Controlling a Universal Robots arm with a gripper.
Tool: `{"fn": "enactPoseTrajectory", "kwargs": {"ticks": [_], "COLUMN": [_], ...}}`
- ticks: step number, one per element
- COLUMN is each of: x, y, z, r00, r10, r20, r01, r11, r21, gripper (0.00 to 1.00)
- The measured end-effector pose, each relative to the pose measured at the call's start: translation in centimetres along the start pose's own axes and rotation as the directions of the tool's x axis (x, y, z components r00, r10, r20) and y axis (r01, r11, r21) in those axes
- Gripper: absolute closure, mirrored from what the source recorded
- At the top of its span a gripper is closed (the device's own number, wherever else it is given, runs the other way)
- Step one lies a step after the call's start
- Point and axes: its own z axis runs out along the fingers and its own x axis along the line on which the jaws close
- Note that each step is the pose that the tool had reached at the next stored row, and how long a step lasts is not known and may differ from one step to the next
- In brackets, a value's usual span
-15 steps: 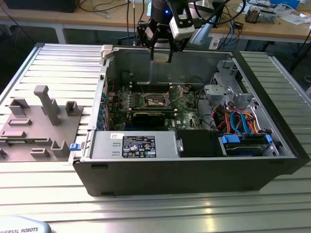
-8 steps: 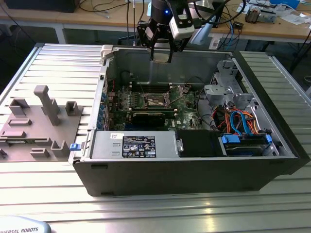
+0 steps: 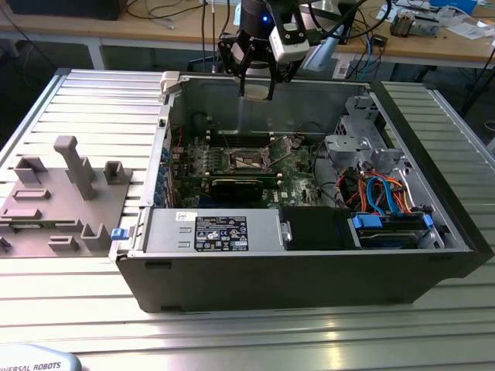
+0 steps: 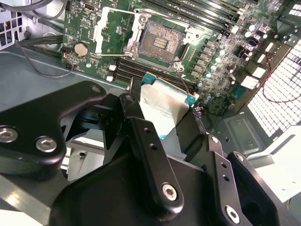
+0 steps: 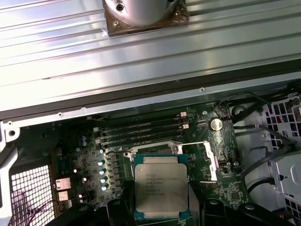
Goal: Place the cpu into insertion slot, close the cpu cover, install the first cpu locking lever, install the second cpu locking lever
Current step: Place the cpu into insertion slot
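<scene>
Between the fingers of my claw [image 5: 161, 211], the cpu [image 5: 161, 186] is gripped by opposite edges. Claw hangs at upper centre of the exterior view, over the case [image 3: 309, 270]. Insertion slot [image 4: 160, 42] lies bare; cpu cover [image 4: 113, 26] apparently swung open.

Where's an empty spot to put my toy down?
The ribbed metal table is bare in front of the black computer case, and behind the grey holder tray. Inside the case it's crowded: green motherboard, coloured cables, with the black gripper holding the silvery square cpu above.
</scene>
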Motion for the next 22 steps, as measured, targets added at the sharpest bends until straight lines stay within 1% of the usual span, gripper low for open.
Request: {"fn": "enactPoseTrajectory", "kwargs": {"ticks": [22], "x": [0.0], "y": [0.0], "z": [0.0], "r00": [0.9999], "r10": [0.012], "r20": [0.0011], "r01": [-0.012], "r11": [0.9999], "r21": [-0.0003], "gripper": [0.46]}}
